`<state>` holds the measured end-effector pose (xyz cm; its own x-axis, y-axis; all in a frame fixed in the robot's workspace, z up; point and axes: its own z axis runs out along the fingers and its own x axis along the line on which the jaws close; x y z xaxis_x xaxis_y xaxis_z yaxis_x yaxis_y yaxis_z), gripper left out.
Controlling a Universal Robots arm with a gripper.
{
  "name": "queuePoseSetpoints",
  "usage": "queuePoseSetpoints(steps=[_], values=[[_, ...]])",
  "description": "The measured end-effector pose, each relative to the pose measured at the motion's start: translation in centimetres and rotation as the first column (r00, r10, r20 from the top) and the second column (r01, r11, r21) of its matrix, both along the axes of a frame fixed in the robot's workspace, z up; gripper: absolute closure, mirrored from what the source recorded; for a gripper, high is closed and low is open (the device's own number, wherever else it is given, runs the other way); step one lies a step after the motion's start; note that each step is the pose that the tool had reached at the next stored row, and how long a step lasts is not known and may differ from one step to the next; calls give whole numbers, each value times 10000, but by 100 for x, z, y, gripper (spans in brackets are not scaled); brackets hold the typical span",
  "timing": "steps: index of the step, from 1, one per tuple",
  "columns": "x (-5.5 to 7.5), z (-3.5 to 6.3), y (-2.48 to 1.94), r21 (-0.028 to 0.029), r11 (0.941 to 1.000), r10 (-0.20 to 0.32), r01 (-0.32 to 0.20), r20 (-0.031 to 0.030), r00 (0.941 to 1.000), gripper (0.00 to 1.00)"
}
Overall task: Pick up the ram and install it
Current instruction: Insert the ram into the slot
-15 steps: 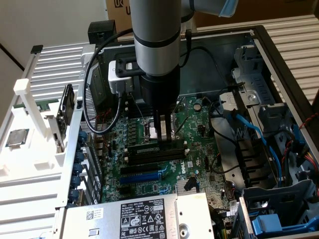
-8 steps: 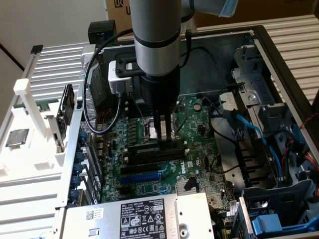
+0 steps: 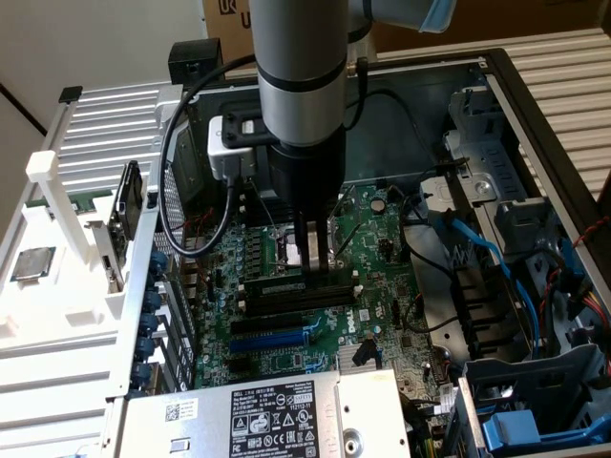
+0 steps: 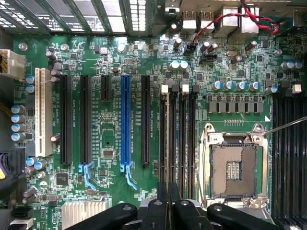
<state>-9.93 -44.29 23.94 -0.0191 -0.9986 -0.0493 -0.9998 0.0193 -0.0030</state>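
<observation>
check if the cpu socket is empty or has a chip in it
empty: the cpu socket shows bare contacts, no chip seated

A pale wall (image 3: pixel 86 38) is seen at the exterior view's upper left, a brown cardboard box (image 3: pixel 516 24) is set along the top edge, ribbed white panels (image 3: pixel 563 76) are laid at both sides, and a white rack (image 3: pixel 57 191) is placed on the left one, under uneven light.

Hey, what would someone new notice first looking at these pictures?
The thick grey robot arm reaching down into the open computer case, mid exterior view, its gripper over the green motherboard. In the wrist view, one bright blue expansion slot stands out, and the processor socket sits empty.
</observation>
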Motion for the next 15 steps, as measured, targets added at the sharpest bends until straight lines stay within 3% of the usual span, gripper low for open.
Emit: queuePoseSetpoints(steps=[15], values=[[4,-23,-11,-2,10000,-9,9,-1,10000,87]])
